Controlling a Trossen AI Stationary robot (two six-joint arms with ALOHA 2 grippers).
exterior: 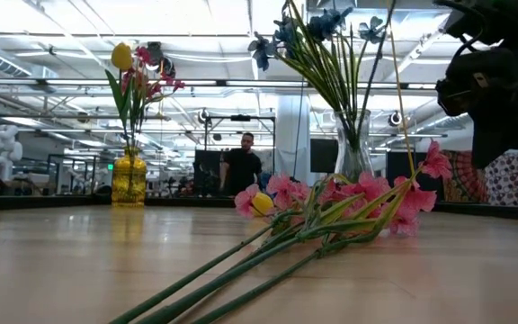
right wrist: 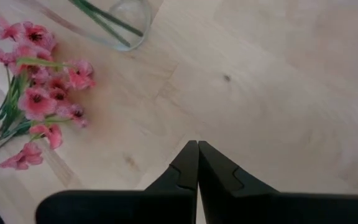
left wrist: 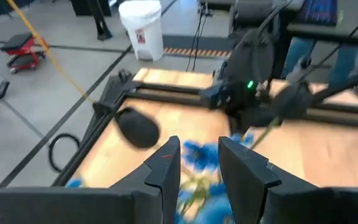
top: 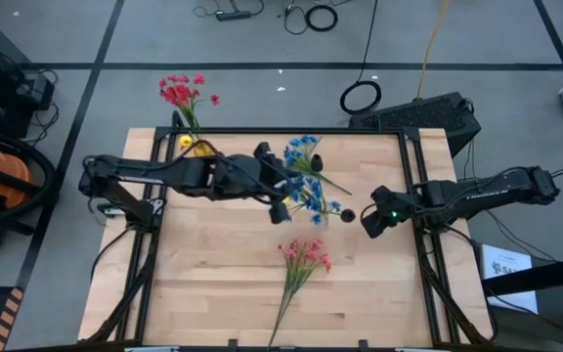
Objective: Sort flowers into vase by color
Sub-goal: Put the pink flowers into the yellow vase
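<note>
Pink flowers (top: 304, 256) lie on the table (top: 213, 284); light, floppy, best pinched mid-stem. Left gripper (left wrist: 199, 171) is spread above blue flowers (top: 306, 181); right gripper (right wrist: 197, 163) is pressed together.

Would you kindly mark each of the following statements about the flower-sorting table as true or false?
1. The pink flowers lie flat on the wooden table. True.
2. The right gripper holds a pink stem. False: its fingers are shut on nothing, over bare wood, apart from the pink flowers.
3. The blue flowers stand in a clear glass vase. True.
4. The yellow vase is empty. False: it holds red blooms and a yellow bud.
5. The left gripper is parked off the table. False: it reaches over the table's middle, open, right by the blue flowers.
</note>
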